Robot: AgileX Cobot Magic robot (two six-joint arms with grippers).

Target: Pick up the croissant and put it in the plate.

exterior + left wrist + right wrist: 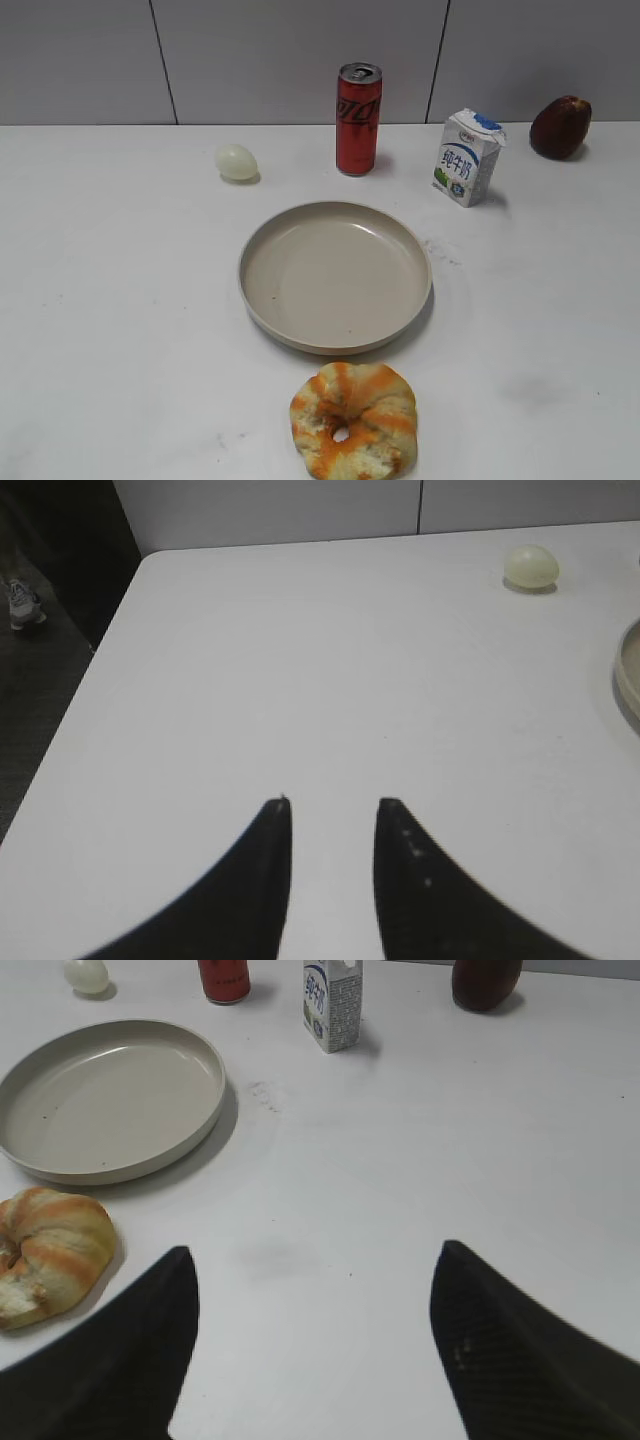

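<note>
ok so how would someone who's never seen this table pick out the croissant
Find the plate, the wide beige dish mid-table. The croissant lies on the table just outside the plate's near rim. It is a curled ring, cream streaked with orange-brown, with a small centre hole, unlike the smooth pale egg beyond the plate.

Slanted exterior, two low wrist views
</note>
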